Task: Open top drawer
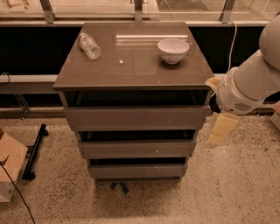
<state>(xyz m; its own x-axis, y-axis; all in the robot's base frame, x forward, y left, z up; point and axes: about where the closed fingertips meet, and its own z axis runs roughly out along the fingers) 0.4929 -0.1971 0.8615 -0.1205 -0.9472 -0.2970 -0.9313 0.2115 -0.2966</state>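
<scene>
A white round bowl and a clear plastic bottle rest on your grey-brown worktop. The flat-front grey-brown top drawer sits just beneath the worktop, with your pincer just right of it. The pincer is open and empty.

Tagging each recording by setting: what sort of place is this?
Probably an office or lab test area: speckled terrazzo floor, glazed wall behind, freestanding drawer cabinet. The claw hangs right of the top drawer.

The gripper hangs just right of the top drawer
</scene>
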